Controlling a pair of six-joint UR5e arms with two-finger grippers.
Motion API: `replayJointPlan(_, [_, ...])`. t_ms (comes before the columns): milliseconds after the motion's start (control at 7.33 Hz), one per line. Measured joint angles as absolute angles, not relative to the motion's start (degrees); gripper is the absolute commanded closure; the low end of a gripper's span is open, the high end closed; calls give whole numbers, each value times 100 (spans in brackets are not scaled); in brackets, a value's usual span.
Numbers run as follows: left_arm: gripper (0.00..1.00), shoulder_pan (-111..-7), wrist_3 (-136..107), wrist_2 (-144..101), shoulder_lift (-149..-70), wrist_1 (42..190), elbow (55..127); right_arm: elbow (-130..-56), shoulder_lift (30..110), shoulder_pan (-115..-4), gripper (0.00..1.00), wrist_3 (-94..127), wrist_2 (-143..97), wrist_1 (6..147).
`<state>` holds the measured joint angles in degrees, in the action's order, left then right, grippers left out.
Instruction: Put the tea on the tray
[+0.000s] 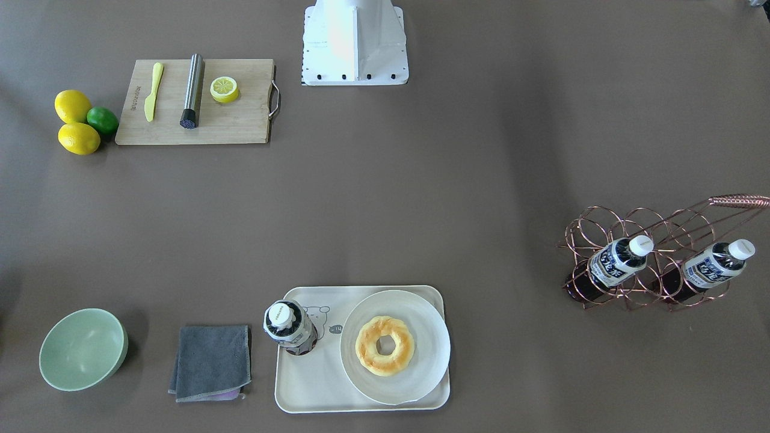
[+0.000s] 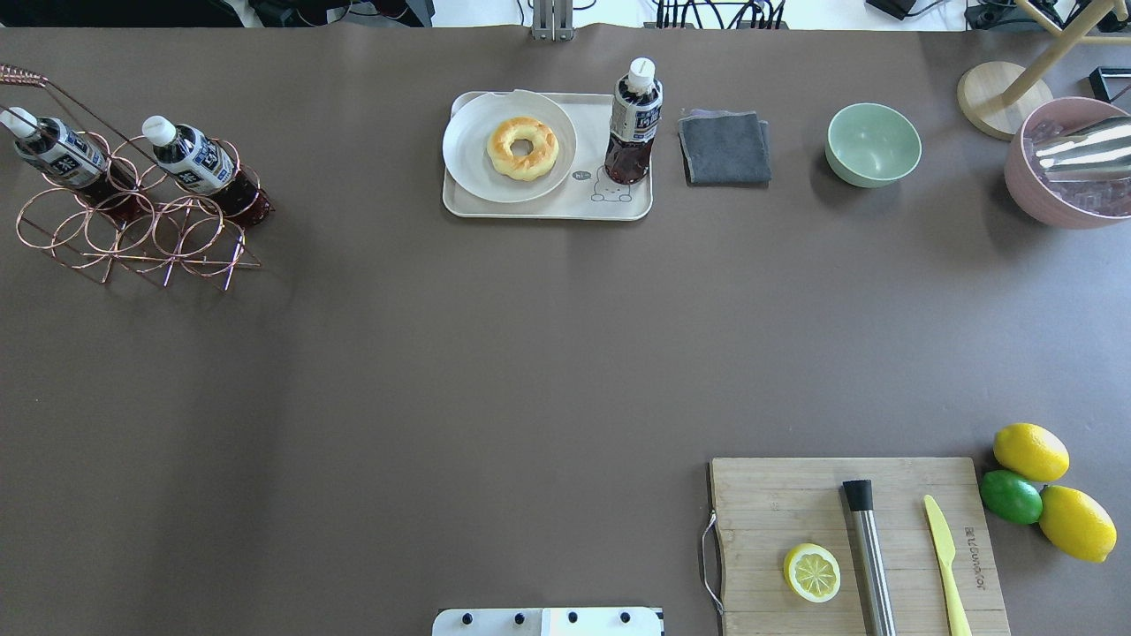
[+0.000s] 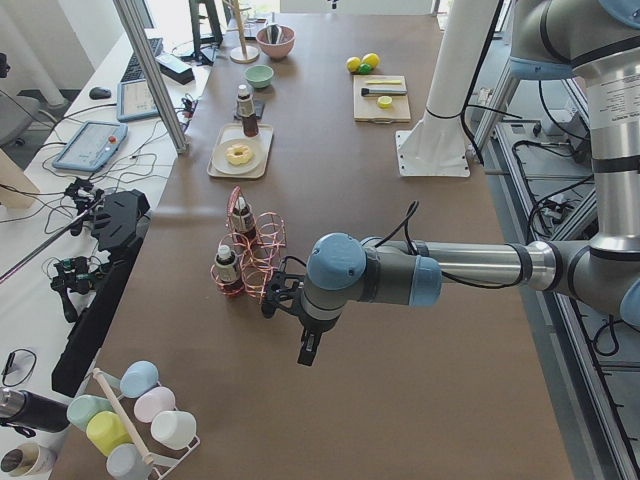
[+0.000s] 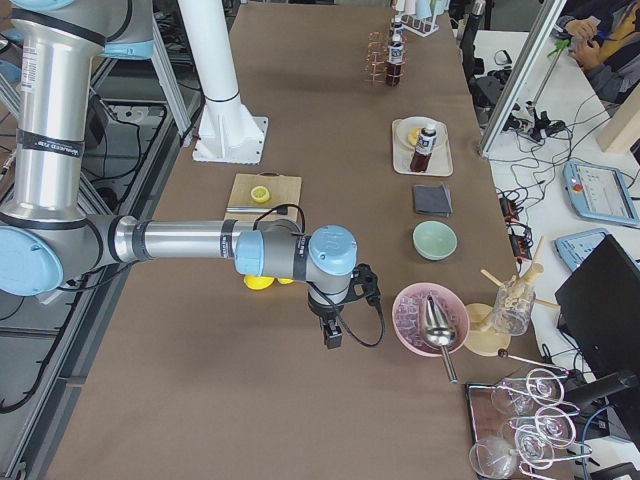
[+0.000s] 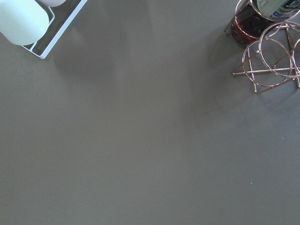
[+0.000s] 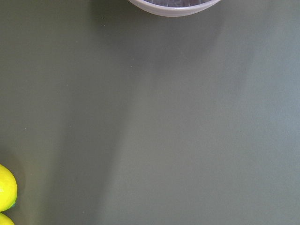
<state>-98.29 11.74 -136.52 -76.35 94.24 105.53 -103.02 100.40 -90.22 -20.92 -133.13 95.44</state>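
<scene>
Tray (image 1: pixel 319 385) at front view's 6 o'clock, tea (image 1: pixel 290 325) upright on it, at 9 o'clock of plate (image 1: pixel 430 361) with donut (image 1: pixel 385 346), two spare bottles (image 1: pixel 619 261) in rack (image 1: pixel 656 282) at 3 o'clock, left gripper (image 3: pixel 308 350) and right gripper (image 4: pixel 332 333) clear of tea, finger spread cannot tell.
</scene>
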Motion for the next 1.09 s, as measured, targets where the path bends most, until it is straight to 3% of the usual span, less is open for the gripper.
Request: replayJointPlan(1091, [3, -9971, 1165, -13619, -7445, 9467, 10734, -10427, 10031, -9044, 0, -2057, -13403, 9537])
